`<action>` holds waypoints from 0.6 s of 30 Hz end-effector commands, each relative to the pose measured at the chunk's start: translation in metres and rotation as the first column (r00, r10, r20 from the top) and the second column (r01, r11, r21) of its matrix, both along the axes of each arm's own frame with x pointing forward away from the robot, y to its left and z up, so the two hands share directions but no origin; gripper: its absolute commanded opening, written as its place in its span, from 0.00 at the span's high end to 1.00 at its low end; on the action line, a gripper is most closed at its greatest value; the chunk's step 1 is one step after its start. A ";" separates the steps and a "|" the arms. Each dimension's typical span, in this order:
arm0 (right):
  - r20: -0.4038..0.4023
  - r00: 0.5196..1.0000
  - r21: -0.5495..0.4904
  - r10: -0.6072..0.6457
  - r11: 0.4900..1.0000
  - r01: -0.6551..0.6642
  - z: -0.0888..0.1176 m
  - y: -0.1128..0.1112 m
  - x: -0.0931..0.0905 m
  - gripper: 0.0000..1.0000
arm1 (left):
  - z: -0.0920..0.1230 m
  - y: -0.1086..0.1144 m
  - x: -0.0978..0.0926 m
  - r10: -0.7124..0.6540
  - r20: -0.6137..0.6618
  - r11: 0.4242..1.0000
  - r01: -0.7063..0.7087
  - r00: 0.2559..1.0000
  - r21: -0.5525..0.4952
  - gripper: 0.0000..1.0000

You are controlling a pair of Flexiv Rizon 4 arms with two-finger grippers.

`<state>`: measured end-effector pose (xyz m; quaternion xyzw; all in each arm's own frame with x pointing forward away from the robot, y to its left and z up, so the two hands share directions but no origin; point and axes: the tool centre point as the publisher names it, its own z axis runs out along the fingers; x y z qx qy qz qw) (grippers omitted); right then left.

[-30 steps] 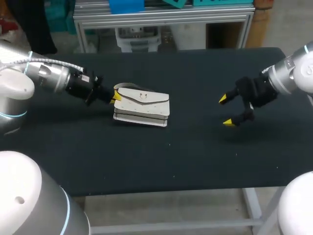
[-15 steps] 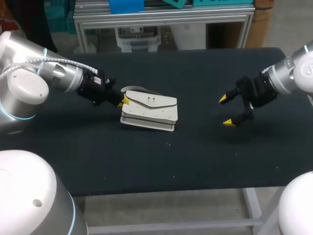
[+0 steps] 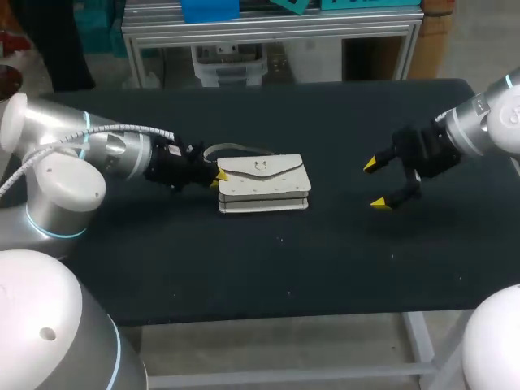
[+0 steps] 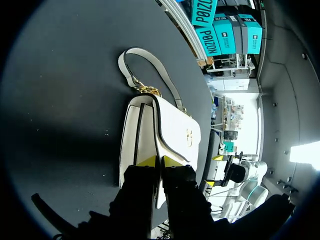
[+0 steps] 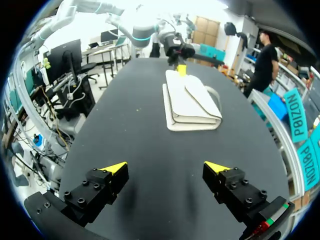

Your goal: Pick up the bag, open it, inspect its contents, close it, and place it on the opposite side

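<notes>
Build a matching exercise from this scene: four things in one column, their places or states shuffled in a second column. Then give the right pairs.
Things
1. bag
2. strap
3. left gripper
4. right gripper

Places or states
A. open, over bare table, apart from everything else
B. looped flat on the table along the bag's far side
C. lying flat, flap closed
D. against one end of the bag

Pairs: 1-C; 2-B; 3-D; 4-A

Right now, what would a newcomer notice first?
The white bag lies flat on the dark table, left of centre. The left gripper pinches its end, while the right gripper hangs open, well apart from it on the right.
</notes>
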<state>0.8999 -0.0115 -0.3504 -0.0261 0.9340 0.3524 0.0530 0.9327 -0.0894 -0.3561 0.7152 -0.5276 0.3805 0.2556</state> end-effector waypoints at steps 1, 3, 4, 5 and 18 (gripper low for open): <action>-0.002 1.000 -0.001 0.001 1.000 -0.001 0.000 0.000 0.000 0.00 | -0.002 -0.010 -0.013 -0.003 0.035 1.000 0.003 0.999 0.002 1.00; -0.002 1.000 -0.001 0.001 1.000 -0.001 0.000 0.000 0.000 0.00 | -0.002 -0.015 -0.019 -0.036 0.044 0.999 0.036 0.998 0.007 1.00; -0.002 1.000 -0.001 0.001 1.000 -0.001 0.000 0.000 0.000 0.00 | -0.001 -0.017 -0.021 -0.060 0.045 0.998 0.059 0.997 0.009 1.00; -0.002 1.000 -0.001 0.001 1.000 -0.001 0.000 0.000 0.000 0.00 | 0.001 -0.018 -0.022 -0.077 0.054 0.997 0.076 0.996 0.010 1.00; -0.002 1.000 -0.001 0.001 1.000 -0.001 0.000 0.000 0.000 0.00 | -0.001 -0.027 -0.026 -0.108 0.047 0.994 0.108 0.993 0.009 1.00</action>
